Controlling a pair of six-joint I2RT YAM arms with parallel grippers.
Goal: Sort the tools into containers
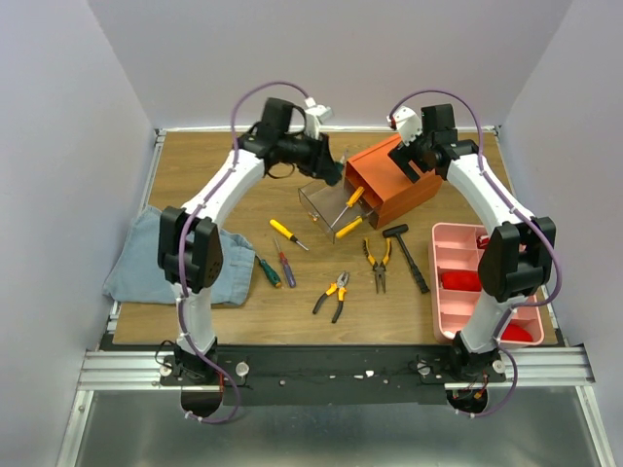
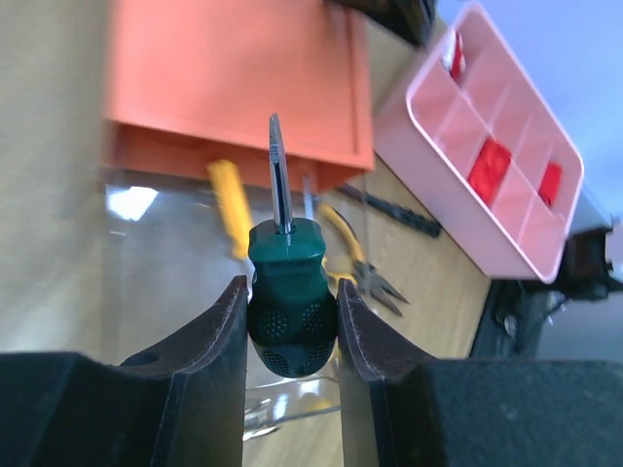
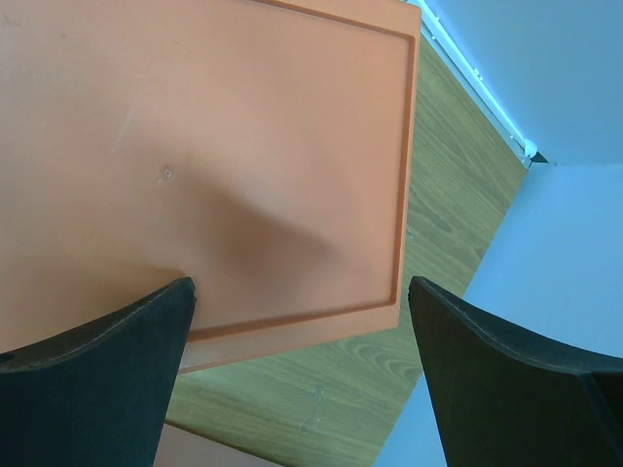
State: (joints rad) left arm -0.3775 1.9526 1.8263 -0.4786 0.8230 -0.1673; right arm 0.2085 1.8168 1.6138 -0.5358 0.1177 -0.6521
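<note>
Orange cabinet near the desk's far edge, right of middle, turned askew. One clear drawer pulled out, two yellow handles showing inside. Stubby screwdriver, green handle, clamped between left fingers just by the drawer, blade pointing away. Flat on mid-desk: yellow screwdriver; green screwdriver just beside red-blue screwdriver; pliers toward the near edge, handles splayed; second pliers beside black hammer.
</note>
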